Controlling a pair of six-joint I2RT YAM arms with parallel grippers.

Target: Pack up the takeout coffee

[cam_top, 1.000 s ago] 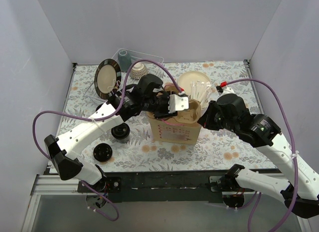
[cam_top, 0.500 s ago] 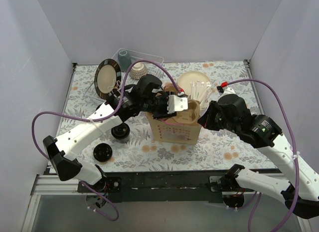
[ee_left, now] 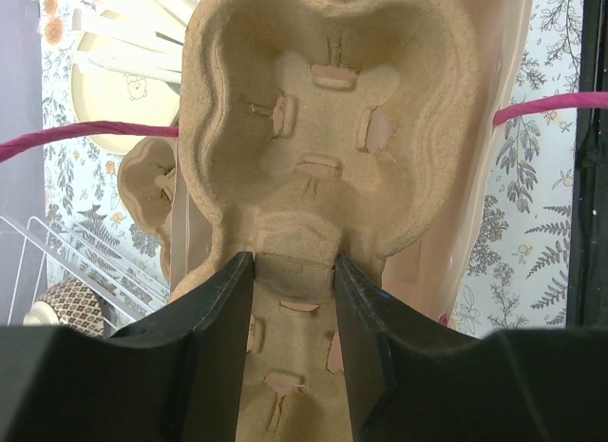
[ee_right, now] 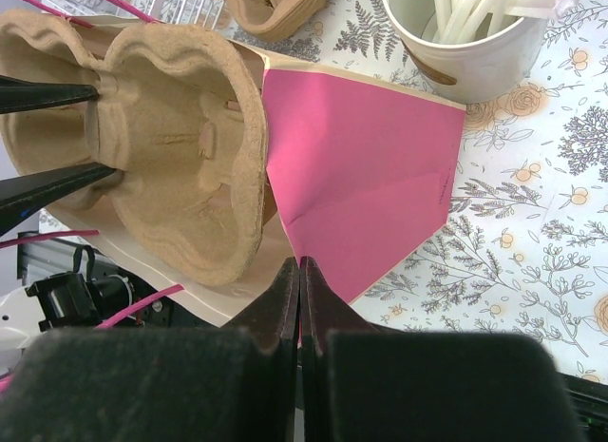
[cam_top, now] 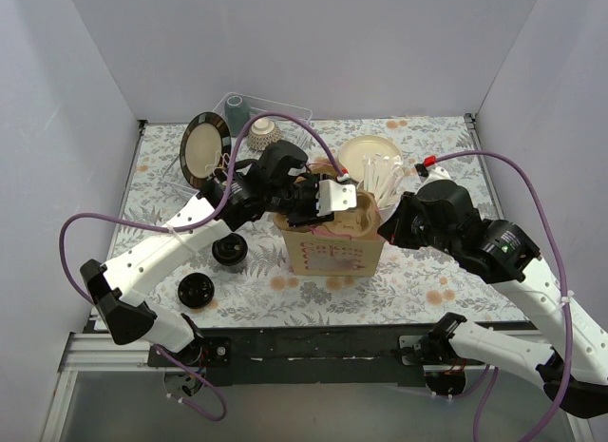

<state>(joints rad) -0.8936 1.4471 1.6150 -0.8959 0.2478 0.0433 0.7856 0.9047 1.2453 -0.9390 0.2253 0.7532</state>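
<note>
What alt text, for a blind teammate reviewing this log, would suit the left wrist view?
The left end effector grips the middle ridge of a brown moulded-pulp cup carrier, its visible well empty, at the mouth of a paper bag with pink handles. White sticks in a container and a floral tablecloth show behind.

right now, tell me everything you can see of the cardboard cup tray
The tray is moulded brown pulp with wavy, scalloped rims and round cup wells that have small cut tabs; every well in view is empty. The left pincer clamps its raised centre ridge. The tray lies roughly flat, partly down in the mouth of the bag, next to the pink inner wall, with its top poking out. The right pincer grips the bag's rim beside it, not the tray.
</note>
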